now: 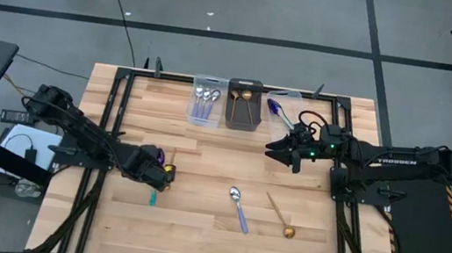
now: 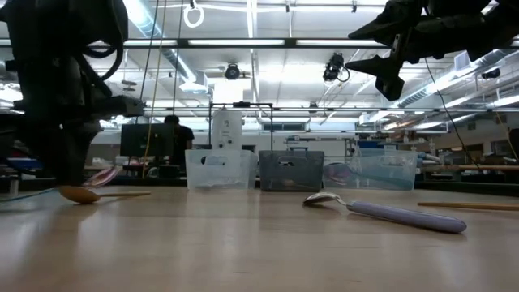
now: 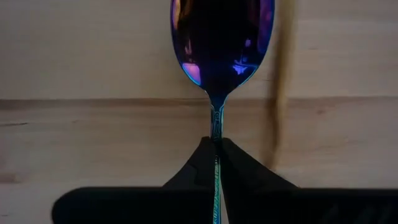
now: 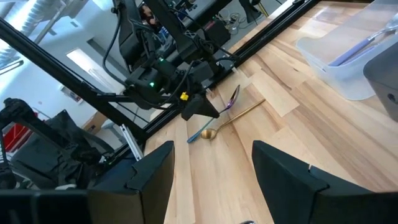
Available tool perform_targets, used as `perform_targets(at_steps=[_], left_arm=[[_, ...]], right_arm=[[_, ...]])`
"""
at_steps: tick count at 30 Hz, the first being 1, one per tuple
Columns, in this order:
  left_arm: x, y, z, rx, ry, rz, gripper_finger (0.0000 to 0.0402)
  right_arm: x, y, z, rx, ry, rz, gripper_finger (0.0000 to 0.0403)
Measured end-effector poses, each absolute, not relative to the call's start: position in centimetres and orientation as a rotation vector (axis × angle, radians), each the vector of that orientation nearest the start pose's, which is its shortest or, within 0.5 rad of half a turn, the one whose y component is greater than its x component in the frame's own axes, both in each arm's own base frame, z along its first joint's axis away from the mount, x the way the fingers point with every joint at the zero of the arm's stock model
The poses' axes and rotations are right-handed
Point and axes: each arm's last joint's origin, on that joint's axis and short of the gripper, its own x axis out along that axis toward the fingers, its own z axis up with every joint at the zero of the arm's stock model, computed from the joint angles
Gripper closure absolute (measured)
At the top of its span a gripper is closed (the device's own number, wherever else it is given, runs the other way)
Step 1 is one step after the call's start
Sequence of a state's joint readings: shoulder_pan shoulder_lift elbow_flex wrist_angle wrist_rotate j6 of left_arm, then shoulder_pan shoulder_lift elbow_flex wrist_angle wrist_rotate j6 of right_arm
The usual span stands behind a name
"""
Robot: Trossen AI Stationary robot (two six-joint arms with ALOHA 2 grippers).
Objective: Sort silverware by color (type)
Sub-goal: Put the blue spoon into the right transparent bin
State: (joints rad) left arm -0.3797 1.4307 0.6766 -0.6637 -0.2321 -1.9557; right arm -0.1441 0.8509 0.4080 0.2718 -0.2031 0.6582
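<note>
My left gripper point(image 1: 155, 172) is down at the table's left side, shut on an iridescent blue-purple spoon point(image 3: 221, 43). A gold spoon point(image 4: 231, 120) lies on the wood right beside it, bowl point(image 2: 81, 195) flat on the table. My right gripper point(image 1: 280, 154) hangs open in the air right of centre, in front of the bins, touching nothing. A silver spoon with a lavender handle point(image 1: 238, 208) and another gold spoon point(image 1: 280, 216) lie on the table near its near edge. My left gripper pinches the rainbow spoon's handle just behind the neck point(image 3: 216, 127) between its two fingers point(image 3: 200, 165), coming from above. The bowl reaches out past the fingertips and shows a little above the table point(image 2: 101, 174). The teal tail end point(image 1: 151, 198) sticks out toward the near edge.
Three small bins stand in a row at the far edge: a clear one with silver spoons point(image 1: 204, 103), a dark one with gold spoons point(image 1: 243, 105), and a clear one with a blue-purple spoon point(image 1: 278, 107). A black frame runs round the table.
</note>
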Motion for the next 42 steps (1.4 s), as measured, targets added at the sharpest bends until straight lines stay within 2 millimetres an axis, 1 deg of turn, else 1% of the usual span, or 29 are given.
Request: perform_targets(at_steps=[3, 9, 17, 24, 32, 38, 42], left_arm=[[20.8, -7.5, 15.1, -1.178, 0.893, 1.1, 0.0389], [21.2, -7.5, 15.8, -1.125, 0.852, 1.096, 0.0389], [22.2, -7.4, 17.1, -1.025, 0.756, 1.041, 0.0389], [23.6, -6.8, 17.5, -1.017, 0.696, 0.96, 0.0389], [25.4, -5.3, 18.2, -0.99, 0.543, 0.905, 0.0388], [26.9, -3.5, 19.0, -0.997, 0.441, 0.851, 0.0387], [27.9, -2.3, 19.8, -1.006, 0.307, 0.834, 0.0387]], right_arm=[[18.7, -2.1, 23.5, 0.686, 0.182, 0.001, 0.0178], [18.7, -2.1, 23.5, 0.679, 0.182, 0.002, 0.0178], [18.7, -2.1, 23.5, 0.679, 0.182, 0.001, 0.0178], [18.7, -2.1, 23.5, 0.679, 0.182, 0.001, 0.0178], [18.7, -2.1, 23.5, 0.679, 0.182, 0.001, 0.0178], [18.7, -2.1, 23.5, 0.679, 0.182, 0.002, 0.0178], [18.7, -2.1, 23.5, 0.679, 0.182, 0.001, 0.0178]])
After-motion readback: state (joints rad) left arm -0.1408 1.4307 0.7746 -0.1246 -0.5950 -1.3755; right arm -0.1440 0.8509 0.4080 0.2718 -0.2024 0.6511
